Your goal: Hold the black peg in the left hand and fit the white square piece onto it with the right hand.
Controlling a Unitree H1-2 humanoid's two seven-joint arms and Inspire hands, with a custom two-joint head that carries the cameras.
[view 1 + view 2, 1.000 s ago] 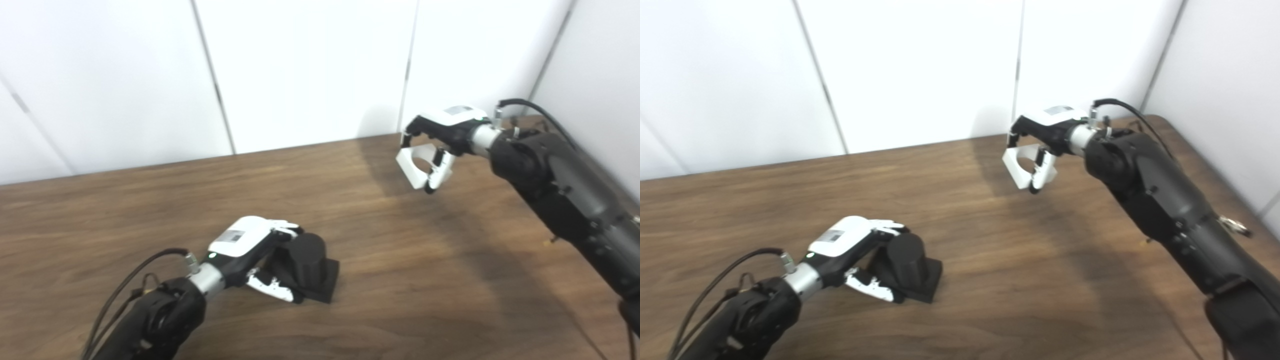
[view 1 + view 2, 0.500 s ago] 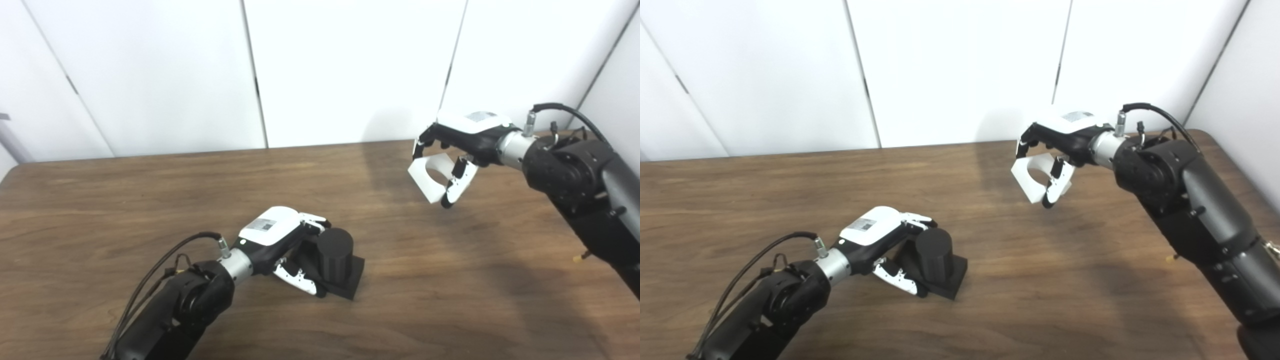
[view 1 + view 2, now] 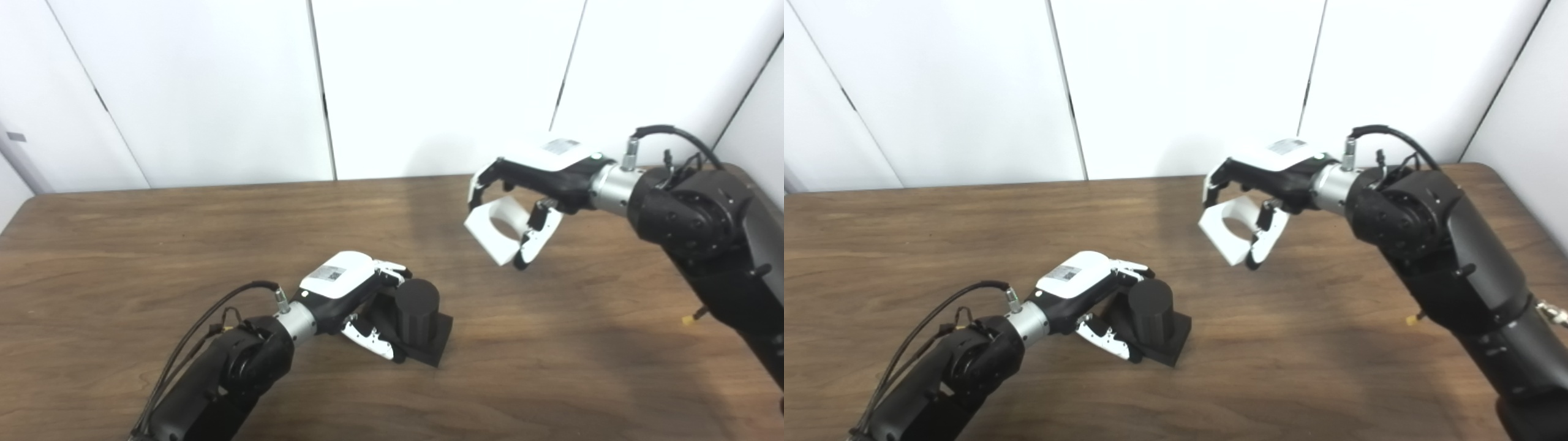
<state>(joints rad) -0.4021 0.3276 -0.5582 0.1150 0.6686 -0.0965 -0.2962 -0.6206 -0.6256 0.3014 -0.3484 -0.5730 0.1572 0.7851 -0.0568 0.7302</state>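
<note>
**Now the peg is steadied and the white piece waits in the air**

Firstly, the black peg (image 3: 417, 310) stands upright on its square black base, and the base lies flat on the brown tabletop (image 3: 122, 245), in the near middle. The left hand (image 3: 352, 294) is closed around it from the left side, with the fingers behind the peg on its far side and the thumb low against the base. I judge this grip is there to keep the peg from sliding or tipping when the other part is pushed down on it.

The white square piece (image 3: 499, 229) is well apart from the peg, farther back and to the right, lifted clear of the tabletop. The right hand (image 3: 539, 184) is closed on it, fingers on the far edge and thumb on the near edge. Held like this, by the edges, the round hole in the middle remains free. The piece is tilted, with the hole facing partly toward the camera and not straight down.

So the fitting is not yet done. In my opinion the piece must come over the peg and be turned level, so the hole meets the round top squarely.
</note>
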